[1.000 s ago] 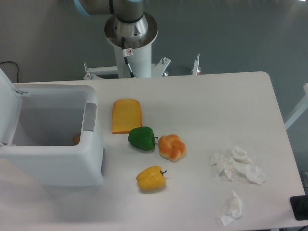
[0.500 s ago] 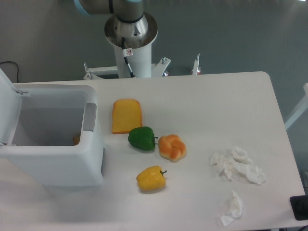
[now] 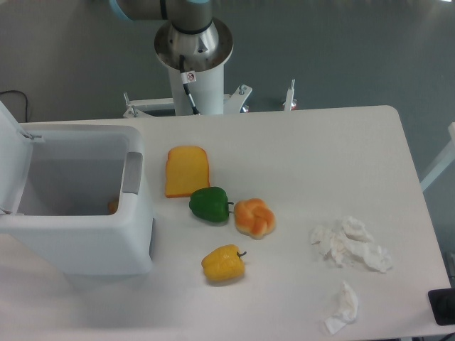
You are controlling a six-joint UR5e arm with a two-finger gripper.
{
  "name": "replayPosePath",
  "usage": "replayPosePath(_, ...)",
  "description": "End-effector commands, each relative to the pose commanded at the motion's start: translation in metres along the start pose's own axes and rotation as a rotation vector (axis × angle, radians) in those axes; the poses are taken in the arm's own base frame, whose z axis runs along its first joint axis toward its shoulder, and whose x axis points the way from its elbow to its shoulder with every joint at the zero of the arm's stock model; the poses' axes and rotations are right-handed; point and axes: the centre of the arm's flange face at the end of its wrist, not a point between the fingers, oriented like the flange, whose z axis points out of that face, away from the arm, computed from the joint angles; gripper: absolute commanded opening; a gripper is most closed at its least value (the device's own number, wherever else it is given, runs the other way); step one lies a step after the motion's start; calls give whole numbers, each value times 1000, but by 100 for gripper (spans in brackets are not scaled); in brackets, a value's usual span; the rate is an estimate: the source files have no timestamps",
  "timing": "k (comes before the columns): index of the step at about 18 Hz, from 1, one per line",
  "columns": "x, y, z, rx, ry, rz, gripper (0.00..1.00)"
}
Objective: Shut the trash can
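Note:
The trash can (image 3: 85, 245) is a large white boxy bin on the left side of the table. It stands open, its white lid (image 3: 13, 160) swung up at the far left edge of the view. A grey latch (image 3: 132, 172) sits on its right rim, and a small orange item (image 3: 112, 206) shows inside. Only the arm's base column (image 3: 193, 53) shows, at the top behind the table. The gripper is out of view.
On the white table (image 3: 313, 170) lie a yellow bread slice (image 3: 188, 170), a green pepper (image 3: 210, 204), a knotted bun (image 3: 254, 217) and a yellow pepper (image 3: 223, 263). Crumpled tissues (image 3: 351, 245) and a smaller wad (image 3: 343, 307) lie at right. A black object (image 3: 443, 307) sits at the right corner.

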Motion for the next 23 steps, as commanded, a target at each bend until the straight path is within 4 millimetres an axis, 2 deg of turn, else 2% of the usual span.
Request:
replayPosePath(12, -6, -1, -1, 2, -17, -1, 100)
replayPosePath(16, -22, 0, -7, -9, -139, 0, 100)
replayPosePath(19, -37, -1, -18, -4, -215, -14, 100)
replayPosePath(23, -57, -7, -45, 34, -251, -15, 100)
